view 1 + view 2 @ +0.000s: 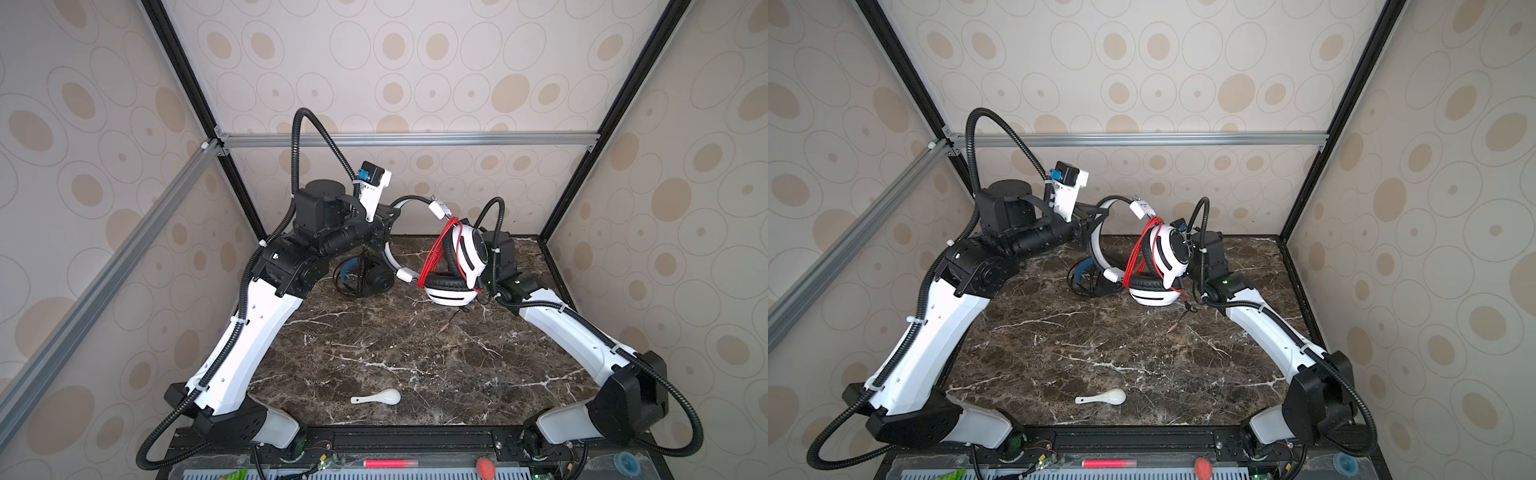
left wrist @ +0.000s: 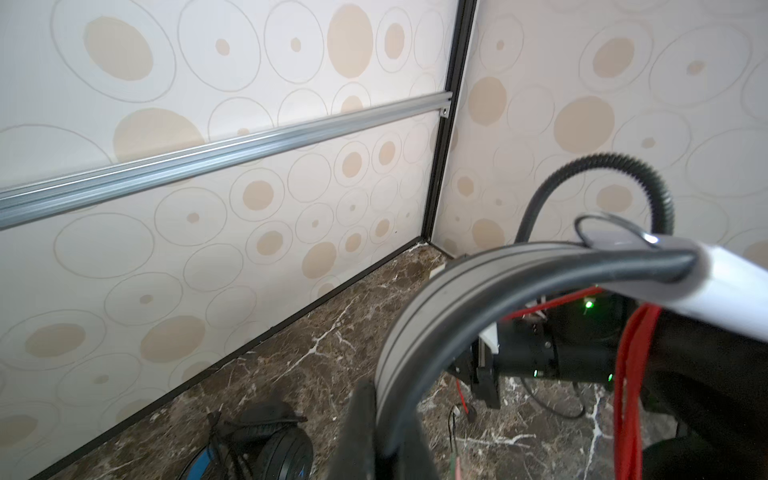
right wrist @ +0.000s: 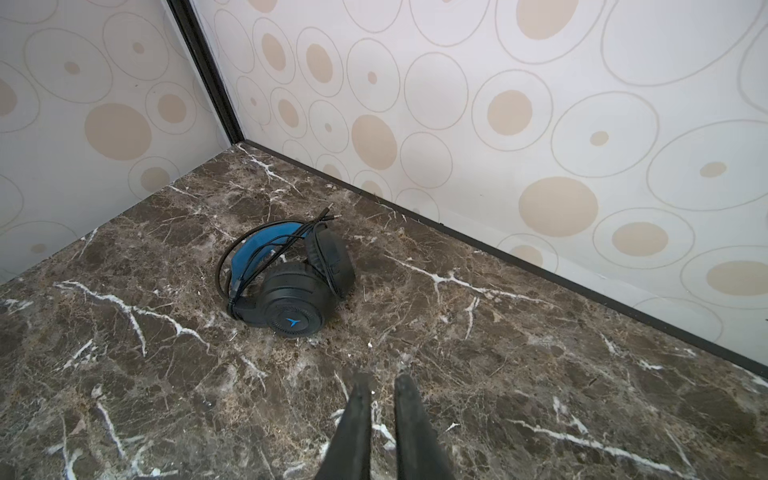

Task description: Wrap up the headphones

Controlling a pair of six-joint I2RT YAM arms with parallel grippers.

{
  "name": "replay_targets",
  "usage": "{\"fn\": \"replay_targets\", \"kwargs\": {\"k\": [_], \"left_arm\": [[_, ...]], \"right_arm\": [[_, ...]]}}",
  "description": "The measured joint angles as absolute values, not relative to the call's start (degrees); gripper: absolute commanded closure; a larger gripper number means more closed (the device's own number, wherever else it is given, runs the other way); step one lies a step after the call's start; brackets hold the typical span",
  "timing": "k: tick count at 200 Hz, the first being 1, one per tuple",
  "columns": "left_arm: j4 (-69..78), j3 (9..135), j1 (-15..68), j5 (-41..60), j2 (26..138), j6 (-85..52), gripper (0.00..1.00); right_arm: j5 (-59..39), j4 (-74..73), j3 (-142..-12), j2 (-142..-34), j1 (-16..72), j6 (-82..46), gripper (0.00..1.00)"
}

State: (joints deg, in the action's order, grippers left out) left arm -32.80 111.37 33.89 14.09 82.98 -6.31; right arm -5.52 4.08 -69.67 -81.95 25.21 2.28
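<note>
Dark brown marble veined in white forms the table (image 1: 395,353) that carries the black headset. We see the left gripper (image 2: 386,424) clamped on the headband (image 2: 436,299) of the white headset (image 1: 469,253), with one finger (image 2: 361,415) pressed flat against the band. From this grip the band arches up and away from the gripper. On the far side of the band from the gripper, one earcup hangs in the air and the other stands on edge above it. The red cord (image 1: 436,253) hangs in several loops between the gripper and the earcups, and its loose end trails onto the table beyond them.

Below the left gripper and off to its left lies the black headset (image 1: 365,278), blue inside its band, with its thin black cord looped about it. The same headset (image 3: 291,282) lies on the marble ahead of the right gripper (image 3: 382,390), well apart from its tips. Those jaws stand a narrow slit apart with nothing between them. In both top views the upright white earcup hides this gripper.

A white spoon (image 1: 376,397) lies far behind both grippers, near the arm bases.
</note>
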Motion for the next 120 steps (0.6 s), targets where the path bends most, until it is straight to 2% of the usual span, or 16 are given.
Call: {"fn": "replay_targets", "kwargs": {"k": [120], "left_arm": [[-24.62,110.89,33.87,14.04,82.81,-12.88,1.00]], "right_arm": [[-6.70,-1.65,-59.81,-79.83,25.02,-2.02,0.86]]}}
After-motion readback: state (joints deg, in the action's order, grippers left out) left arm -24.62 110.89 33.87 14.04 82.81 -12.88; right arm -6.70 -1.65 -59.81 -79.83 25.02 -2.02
